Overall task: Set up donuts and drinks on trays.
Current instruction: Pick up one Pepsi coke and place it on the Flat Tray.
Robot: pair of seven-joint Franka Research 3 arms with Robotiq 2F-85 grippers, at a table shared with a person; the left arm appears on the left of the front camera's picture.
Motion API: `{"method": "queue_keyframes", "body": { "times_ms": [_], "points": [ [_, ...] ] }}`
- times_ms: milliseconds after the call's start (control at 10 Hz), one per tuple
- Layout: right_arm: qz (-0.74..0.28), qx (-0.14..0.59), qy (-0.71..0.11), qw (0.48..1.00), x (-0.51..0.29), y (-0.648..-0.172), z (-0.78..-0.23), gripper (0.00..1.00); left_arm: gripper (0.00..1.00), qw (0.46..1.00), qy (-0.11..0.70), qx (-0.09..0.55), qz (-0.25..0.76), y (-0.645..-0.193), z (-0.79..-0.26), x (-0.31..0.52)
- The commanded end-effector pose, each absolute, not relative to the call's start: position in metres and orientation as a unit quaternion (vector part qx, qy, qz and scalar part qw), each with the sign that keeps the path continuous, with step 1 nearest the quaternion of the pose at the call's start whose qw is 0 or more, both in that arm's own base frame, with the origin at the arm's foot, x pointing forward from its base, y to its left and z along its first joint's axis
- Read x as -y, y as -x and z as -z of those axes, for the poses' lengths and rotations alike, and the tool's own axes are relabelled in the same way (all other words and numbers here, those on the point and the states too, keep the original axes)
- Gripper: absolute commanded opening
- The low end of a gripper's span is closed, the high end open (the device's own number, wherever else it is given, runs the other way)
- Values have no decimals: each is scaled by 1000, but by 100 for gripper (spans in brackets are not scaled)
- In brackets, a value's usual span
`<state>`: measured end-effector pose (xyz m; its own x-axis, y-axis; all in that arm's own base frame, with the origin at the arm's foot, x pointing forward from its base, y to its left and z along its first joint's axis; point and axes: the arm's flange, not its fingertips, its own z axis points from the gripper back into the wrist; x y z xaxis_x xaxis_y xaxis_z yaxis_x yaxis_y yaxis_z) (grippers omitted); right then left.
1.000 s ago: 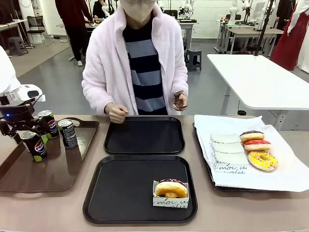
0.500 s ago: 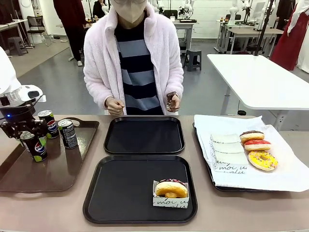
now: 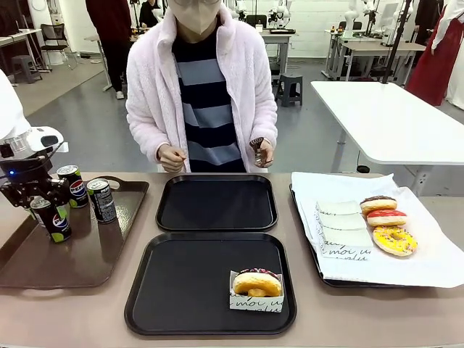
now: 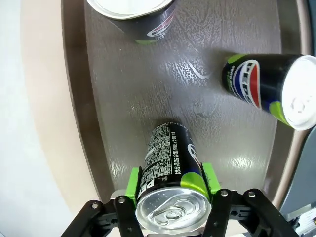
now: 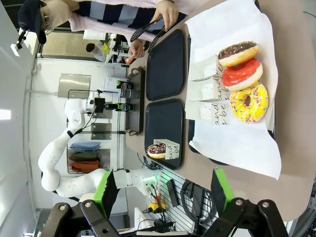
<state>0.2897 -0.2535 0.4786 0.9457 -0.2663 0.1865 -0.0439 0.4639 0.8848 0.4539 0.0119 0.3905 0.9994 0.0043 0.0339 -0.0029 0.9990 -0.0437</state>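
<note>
Starting front view: left gripper sits over nearest can on brown tray, other cans just behind. Near black tray holds sleeved donut, beside far black tray.

Left wrist view: green pads flush on both sides of nearest can's upper wall, grasp on. Can likely stiff, smooth, slippery, heavy if full. Upper-wall hold looks sound; keep upright.

Right wrist view: right gripper fingers spread wide, nothing between. Unsleeved donuts lie on white paper, close together.
</note>
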Motion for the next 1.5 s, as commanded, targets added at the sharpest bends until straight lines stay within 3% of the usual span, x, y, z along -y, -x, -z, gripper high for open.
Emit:
{"method": "queue_keyframes", "body": {
  "times_ms": [0, 400, 1200, 1300, 1400],
  "points": [
    [64, 156, -519, 838, 253, -291, -477, 100, 0, 999, 20, 30, 15, -428, -446, 0],
    [64, 156, -519, 838, 253, -291, -477, 100, 0, 998, -16, 49, 44, -364, -533, 19],
    [64, 156, -519, 838, 253, -291, -477, 100, 0, 998, -6, 47, 42, -356, -540, 18],
    [64, 156, -519, 838, 253, -291, -477, 100, 58, 998, -4, 45, 41, -355, -539, 16],
    [64, 156, -519, 838, 253, -291, -477, 100, 58, 997, 2, 52, 62, -350, -535, 43]
  ]
}}
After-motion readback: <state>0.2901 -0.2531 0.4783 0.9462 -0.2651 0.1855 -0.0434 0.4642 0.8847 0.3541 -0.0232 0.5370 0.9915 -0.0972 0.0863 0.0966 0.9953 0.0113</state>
